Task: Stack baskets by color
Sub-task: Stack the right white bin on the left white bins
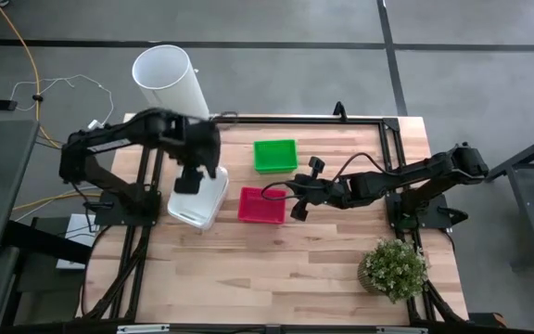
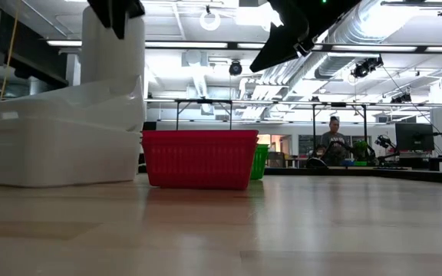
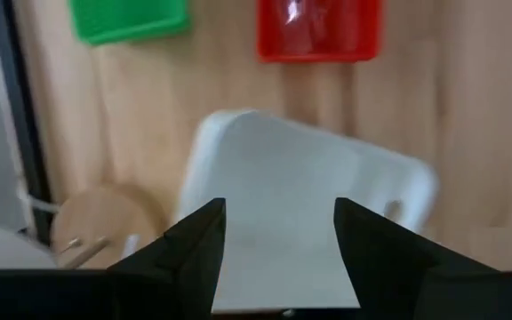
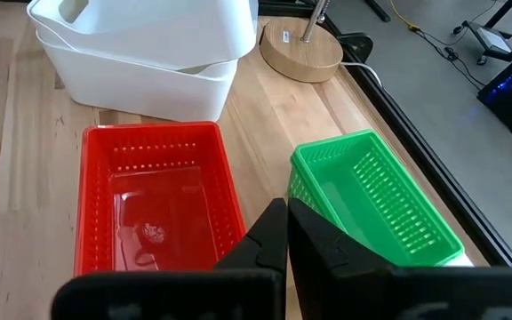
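high view looks straight down on the whole counter [image 1: 276, 260]; low view sits at counter level, facing the room. both wrist views look down close, sharing the red basket [image 4: 158, 200].

Left arm reaching in from the table's left edge, left gripper [image 1: 191, 176] pointing down, fingers [image 3: 194, 244] spread apart, holding nothing. Right arm stretched low from the right side toward the table's middle, right gripper [image 1: 297, 197] closed tight, empty.
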